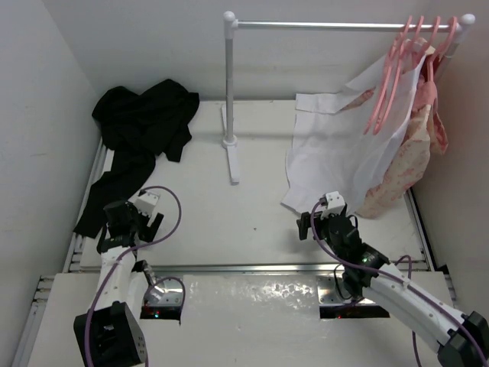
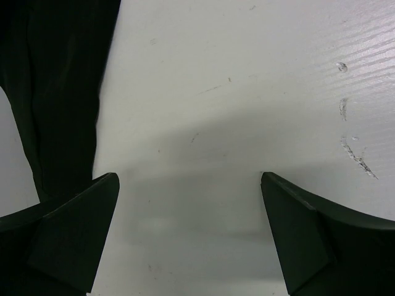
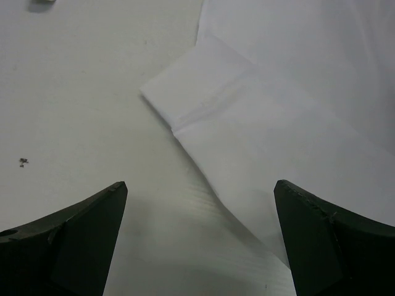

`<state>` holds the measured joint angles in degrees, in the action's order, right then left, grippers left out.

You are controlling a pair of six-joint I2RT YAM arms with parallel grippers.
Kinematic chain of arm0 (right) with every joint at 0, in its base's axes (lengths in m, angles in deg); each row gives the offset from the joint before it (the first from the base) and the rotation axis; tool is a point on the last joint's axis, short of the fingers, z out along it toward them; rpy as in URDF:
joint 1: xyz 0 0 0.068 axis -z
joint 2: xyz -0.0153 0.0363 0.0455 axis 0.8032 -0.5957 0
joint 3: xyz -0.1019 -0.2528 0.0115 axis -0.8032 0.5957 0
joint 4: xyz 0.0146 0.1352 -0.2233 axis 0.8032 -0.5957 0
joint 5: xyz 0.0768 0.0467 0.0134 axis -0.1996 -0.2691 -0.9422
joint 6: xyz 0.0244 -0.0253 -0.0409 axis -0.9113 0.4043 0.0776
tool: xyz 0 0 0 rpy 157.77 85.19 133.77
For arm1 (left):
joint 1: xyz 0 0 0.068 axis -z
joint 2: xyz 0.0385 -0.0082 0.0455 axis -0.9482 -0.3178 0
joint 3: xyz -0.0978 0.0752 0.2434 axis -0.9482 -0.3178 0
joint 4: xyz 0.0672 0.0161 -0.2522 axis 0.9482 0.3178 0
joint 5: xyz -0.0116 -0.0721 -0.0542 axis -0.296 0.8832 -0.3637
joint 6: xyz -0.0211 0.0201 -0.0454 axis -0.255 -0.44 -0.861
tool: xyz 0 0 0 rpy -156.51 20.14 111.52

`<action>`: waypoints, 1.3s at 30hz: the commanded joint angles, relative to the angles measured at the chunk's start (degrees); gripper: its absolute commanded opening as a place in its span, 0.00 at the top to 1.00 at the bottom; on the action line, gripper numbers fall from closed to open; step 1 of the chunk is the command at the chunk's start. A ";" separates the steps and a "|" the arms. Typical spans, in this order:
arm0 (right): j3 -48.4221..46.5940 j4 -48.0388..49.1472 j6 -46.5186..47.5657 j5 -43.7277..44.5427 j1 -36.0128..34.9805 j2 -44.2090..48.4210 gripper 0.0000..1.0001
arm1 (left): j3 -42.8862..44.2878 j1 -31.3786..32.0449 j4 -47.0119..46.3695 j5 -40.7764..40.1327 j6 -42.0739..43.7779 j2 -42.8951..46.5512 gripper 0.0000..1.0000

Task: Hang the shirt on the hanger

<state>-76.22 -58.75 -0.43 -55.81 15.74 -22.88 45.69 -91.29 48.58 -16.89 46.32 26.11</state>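
Observation:
The black shirt (image 1: 141, 122) lies crumpled at the table's far left, with one long part trailing down the left edge toward my left arm. It shows in the left wrist view (image 2: 55, 92) at the upper left. My left gripper (image 1: 134, 218) is open and empty, just right of that trailing fabric. Several light-pink hangers (image 1: 397, 69) hang at the right end of the rail. My right gripper (image 1: 325, 218) is open and empty, at the lower hem of the white shirt (image 1: 336, 145); its fold shows in the right wrist view (image 3: 247, 123).
A white rack stands mid-table with its post (image 1: 229, 84), foot and horizontal rail (image 1: 336, 25). A pink floral garment (image 1: 416, 153) hangs behind the white shirt at the right. White walls enclose the table on the left, back and right.

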 commanded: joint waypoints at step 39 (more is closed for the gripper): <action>-3.91 21.36 6.93 -14.47 -0.28 -19.09 0.27 | 73.52 15.68 -11.71 -12.31 -12.88 -78.80 0.27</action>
<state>-77.81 -40.98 5.60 -69.63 15.70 -41.81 116.16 -74.94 38.53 -26.24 33.10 -52.79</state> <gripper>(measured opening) 0.733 0.756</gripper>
